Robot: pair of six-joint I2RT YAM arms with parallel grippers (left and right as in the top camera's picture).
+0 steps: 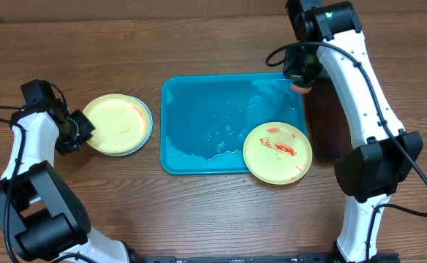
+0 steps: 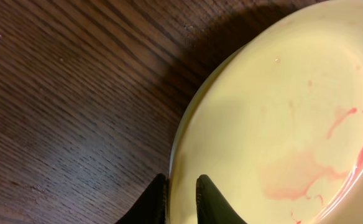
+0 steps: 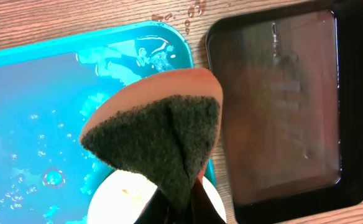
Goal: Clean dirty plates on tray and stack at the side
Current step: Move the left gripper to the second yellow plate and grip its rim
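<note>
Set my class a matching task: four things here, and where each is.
1. red-smeared pale yellow round plastic plate
2. pink-streaked pale yellow round plastic plate
3. folded brown-and-green sponge
4. glossy black rectangular tray

A. in the right gripper jaws
B. on a corner of the turquoise rectangular plastic tray
C. rim between the left gripper jaws
D. on the table beside the turquoise tray

Pairs: 1-B, 2-C, 3-A, 4-D

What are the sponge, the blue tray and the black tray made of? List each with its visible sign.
Sponge: likely foam, orange body with a dark, coarse, fibrous scouring face, matte.
Blue tray: probably plastic, smooth and uniform turquoise, wet, with beaded water.
Black tray: looks like glossy plastic; it mirrors its surroundings, though lacquered metal can't be excluded.
</note>
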